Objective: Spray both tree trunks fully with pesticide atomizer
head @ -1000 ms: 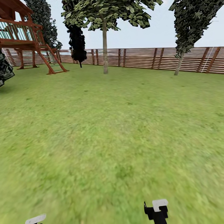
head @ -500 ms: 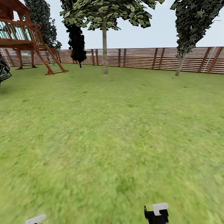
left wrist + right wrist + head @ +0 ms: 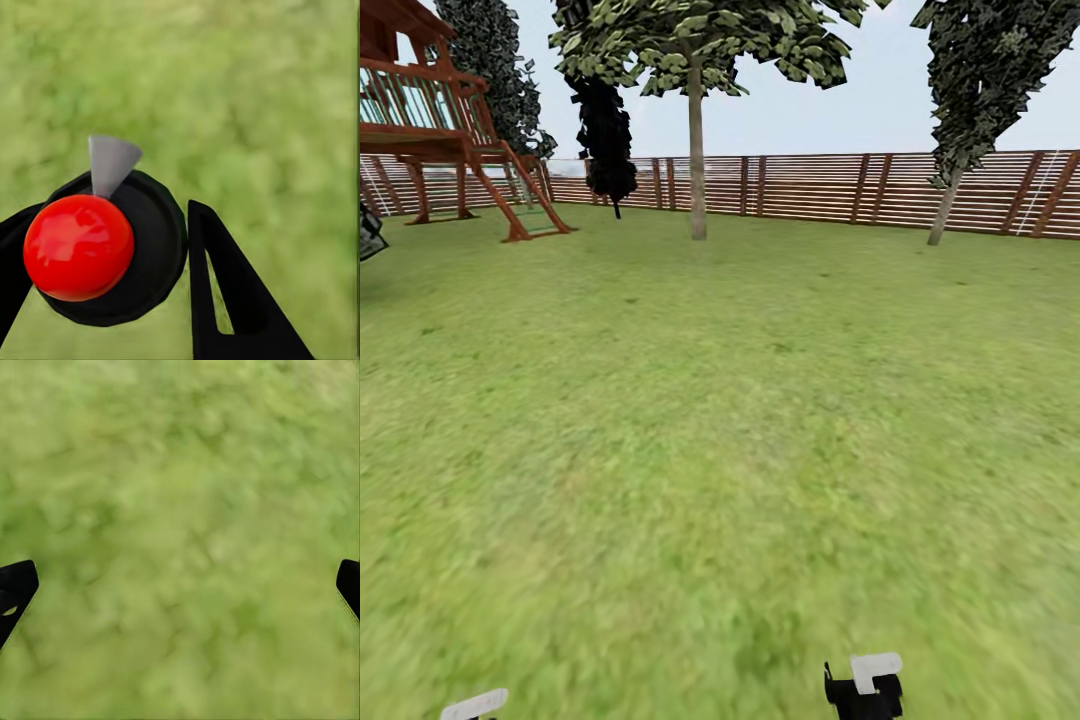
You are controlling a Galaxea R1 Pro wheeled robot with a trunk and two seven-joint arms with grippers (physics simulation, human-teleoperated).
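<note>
No readable text.
No letters, labels, numbers or signs legible on anything standing near the fence (image 3: 810,185).

Between my left gripper's (image 3: 105,285) matt black fingers (image 3: 232,300) sits the atomizer (image 3: 112,247): a glossy red ball that looks like smooth plastic, on a dull black disc with a flat grey nozzle. The lawn (image 3: 720,440) below me is rough, mottled green grass. The fence (image 3: 810,187) is brown slatted wood, and the play frame (image 3: 450,130) reddish wood.
</note>
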